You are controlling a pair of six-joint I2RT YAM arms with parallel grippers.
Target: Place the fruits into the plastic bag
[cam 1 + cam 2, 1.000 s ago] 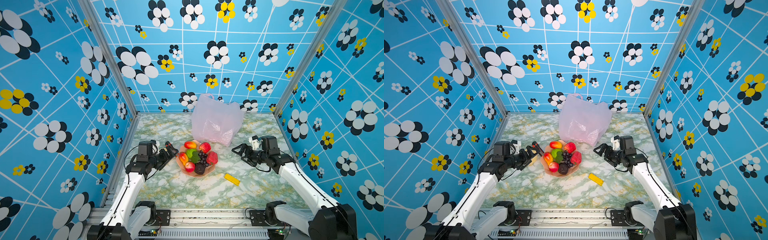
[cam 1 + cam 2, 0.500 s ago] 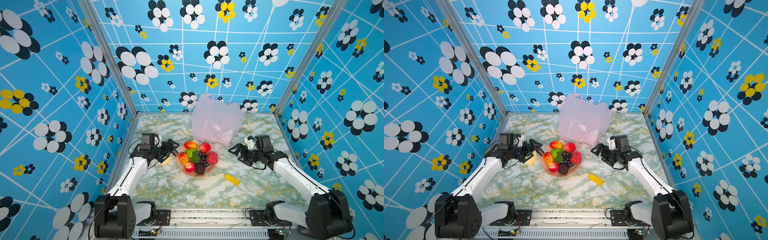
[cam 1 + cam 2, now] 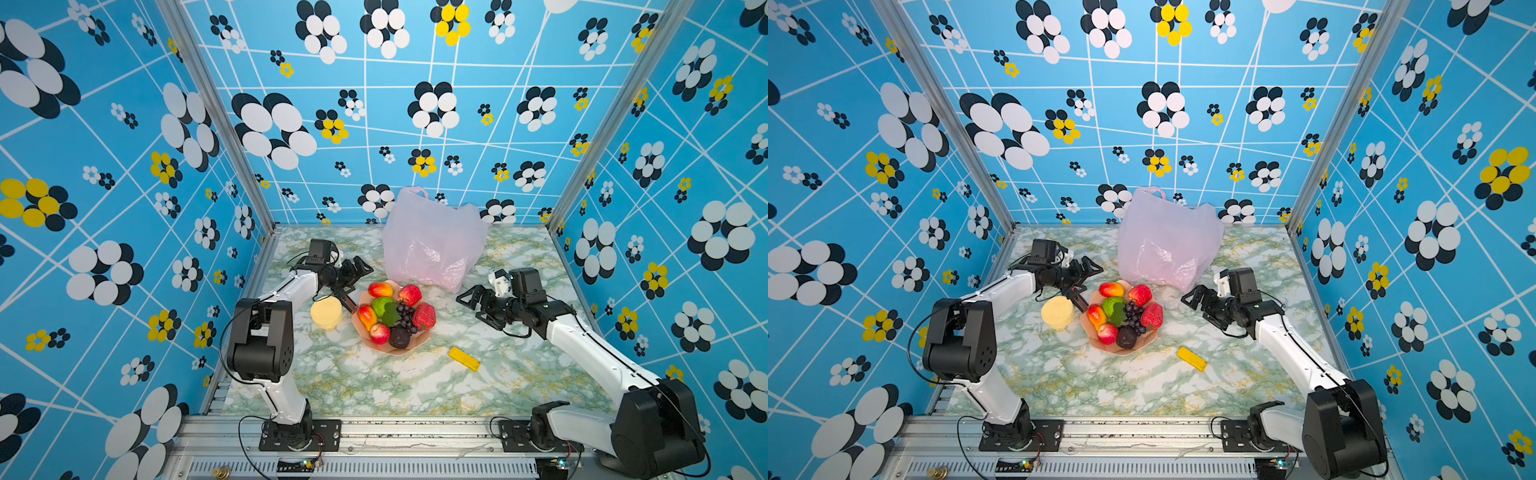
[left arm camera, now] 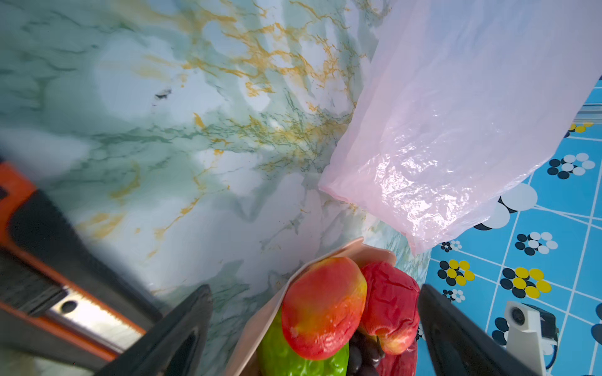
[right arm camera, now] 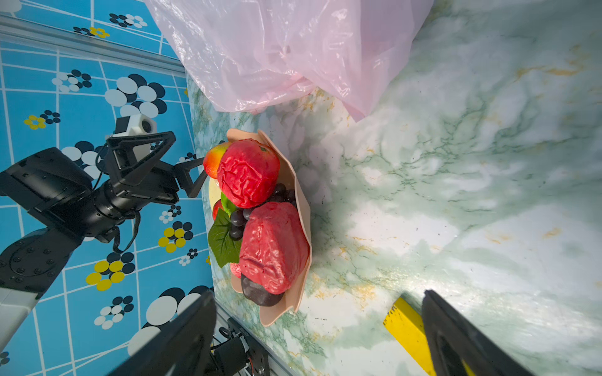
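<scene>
1. The fruits (image 3: 395, 318) are sitting piled on a salmon-pink plate (image 5: 280, 314) around the middle of the table (image 3: 395, 386). There are apples, a green one, grapes with a leaf, a strawberry and a dark plum.
2. The plastic bag (image 3: 432, 245) is standing puffed up at the middle of the table's far edge. Its lower corner is coming down just beside the plate's far rim.
3. The left pincer (image 3: 357, 284) is hovering at the plate's left side, spread wide and gripping nothing. A black-and-orange tool is lying between the plate and a pale yellow lump (image 3: 327, 311), and it's hard to tell if it's touching either.
4. The right pincer (image 3: 467, 308) is hanging between the plate and the table's right edge. It's pointing at the plate but staying apart from it, also spread wide with nothing in it.
5. A flat yellow block (image 3: 463, 358) is lying on the table to the right of the plate, closer to the near edge.
</scene>
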